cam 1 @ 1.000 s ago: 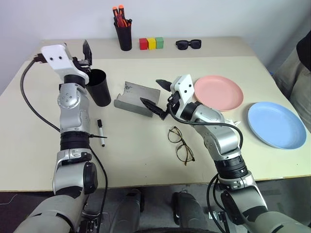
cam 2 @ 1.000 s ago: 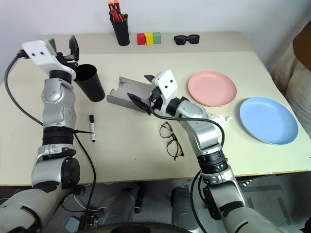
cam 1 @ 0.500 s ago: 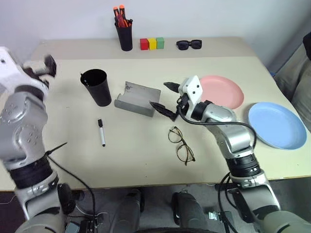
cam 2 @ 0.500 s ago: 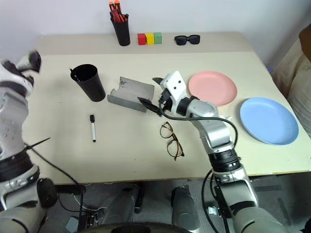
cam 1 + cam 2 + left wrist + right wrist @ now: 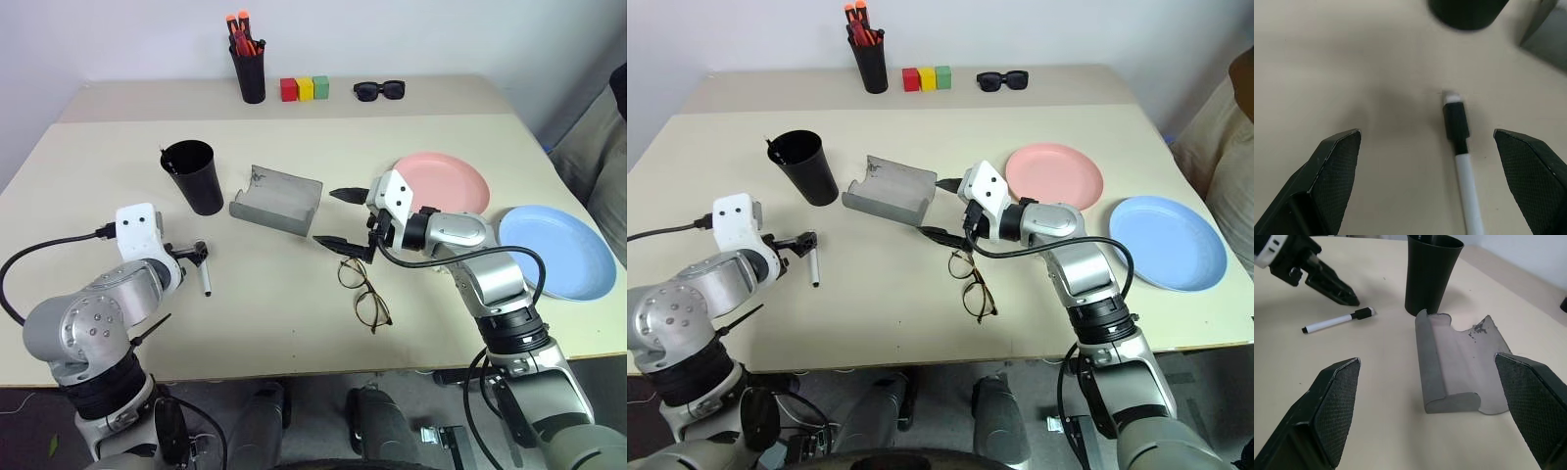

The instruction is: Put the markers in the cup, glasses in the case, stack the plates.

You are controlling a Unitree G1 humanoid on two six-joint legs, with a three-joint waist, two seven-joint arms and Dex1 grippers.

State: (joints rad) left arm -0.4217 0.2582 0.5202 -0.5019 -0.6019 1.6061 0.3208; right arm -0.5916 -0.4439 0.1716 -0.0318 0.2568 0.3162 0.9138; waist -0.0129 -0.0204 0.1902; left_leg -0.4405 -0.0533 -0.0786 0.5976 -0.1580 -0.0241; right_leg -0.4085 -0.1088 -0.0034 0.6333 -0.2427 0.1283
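My left gripper [image 5: 193,255] has just dropped from up over the cup [image 5: 194,176] to table level, jaws spread wide and empty, w/ the white marker [image 5: 1459,147] lying flat on the table between the two fingertips, its black cap end pointing away from me toward the cup. A sec ago that hand was high at the cup rim; now a thin dark tip pokes above the rim, prob. the first marker already inside, though I can't say for sure from here. So marker no. 2 is the step in hand: close on it, lift, carry to the cup just beyond my fingers. My right gripper [image 5: 340,217] has hardly shifted, jaws also spread, nothing pinched, hovering just short of the open grey case [image 5: 1459,364], which sits right ahead of the tips. The glasses [image 5: 362,290] lie on the table just below and behind the lower right finger, untouched. Pink plate [image 5: 446,186] is close behind my right wrist, blue plate [image 5: 563,250] further out to that side, the two apart, not stacked.
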